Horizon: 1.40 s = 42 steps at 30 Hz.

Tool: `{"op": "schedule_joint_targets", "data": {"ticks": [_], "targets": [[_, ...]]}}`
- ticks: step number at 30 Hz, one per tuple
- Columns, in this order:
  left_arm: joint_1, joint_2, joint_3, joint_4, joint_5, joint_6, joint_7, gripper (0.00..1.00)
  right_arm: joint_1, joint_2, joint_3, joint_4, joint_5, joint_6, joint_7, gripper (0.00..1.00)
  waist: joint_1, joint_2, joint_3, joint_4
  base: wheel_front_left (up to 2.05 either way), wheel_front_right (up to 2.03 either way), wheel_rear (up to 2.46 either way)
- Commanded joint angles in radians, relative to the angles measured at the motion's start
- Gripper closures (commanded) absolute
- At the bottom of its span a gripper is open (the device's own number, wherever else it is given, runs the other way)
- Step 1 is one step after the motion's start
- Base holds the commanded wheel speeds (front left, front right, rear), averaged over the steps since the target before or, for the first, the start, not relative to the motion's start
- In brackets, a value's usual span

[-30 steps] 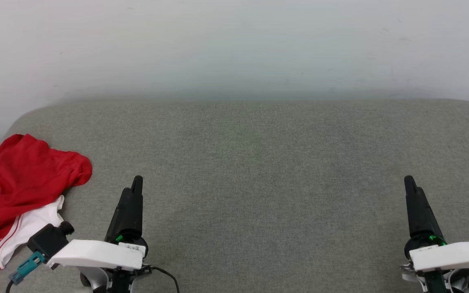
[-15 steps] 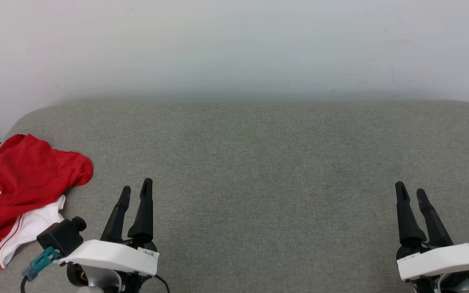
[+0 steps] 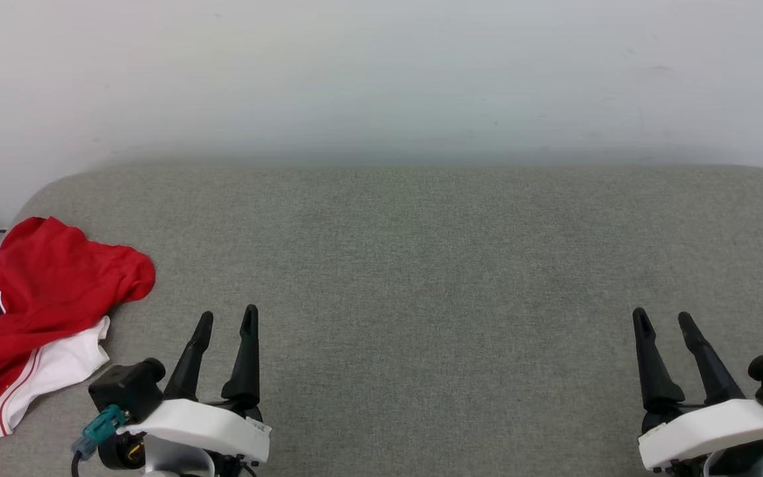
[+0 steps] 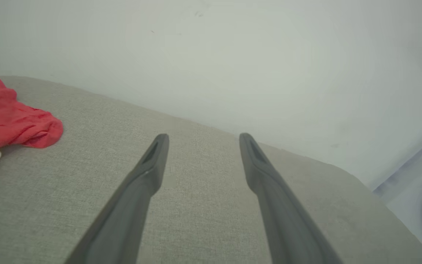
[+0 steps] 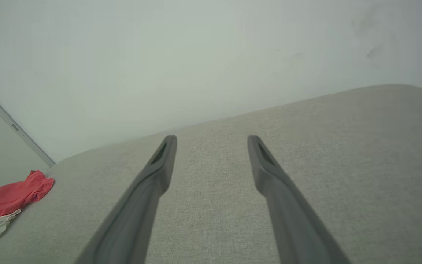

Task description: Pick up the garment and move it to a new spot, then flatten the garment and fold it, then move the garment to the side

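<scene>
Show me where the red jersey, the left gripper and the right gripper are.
red jersey (image 3: 44,281), head view, on its crumpled red body.
left gripper (image 3: 228,313), head view, midway between its fingertips.
right gripper (image 3: 661,315), head view, midway between its fingertips.

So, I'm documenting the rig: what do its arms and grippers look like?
The left gripper and right gripper each have two long, tapering black fingers on a white wrist shell. A black camera block sits beside each; the left one has a teal connector.
</scene>
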Motion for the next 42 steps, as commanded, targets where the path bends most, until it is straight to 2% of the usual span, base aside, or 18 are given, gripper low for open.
{"op": "schedule_joint_targets", "data": {"ticks": [1, 26, 42], "targets": [[0.0, 0.005, -0.006, -0.005, 0.037, 0.001, -0.011, 0.0, 0.003, -0.002, -0.004, -0.019, -0.038, 0.0, 0.003, 0.0, 0.0, 0.0, 0.0, 0.001, 0.0, 0.0, 0.0], [0.006, 0.004, -0.025, 0.01, 0.243, 0.007, -0.065, 0.0, 0.029, -0.002, -0.016, -0.066, -0.215, 0.0, 0.001, 0.0, 0.0, 0.0, -0.001, 0.006, 0.0, 0.0, 0.0], [0.006, -0.001, -0.012, 0.026, 0.297, 0.001, -0.095, 0.0, 0.041, -0.002, -0.015, -0.075, -0.291, 0.0, -0.019, 0.0, 0.0, 0.0, -0.003, 0.039, 0.0, 0.0, 0.0]]}}
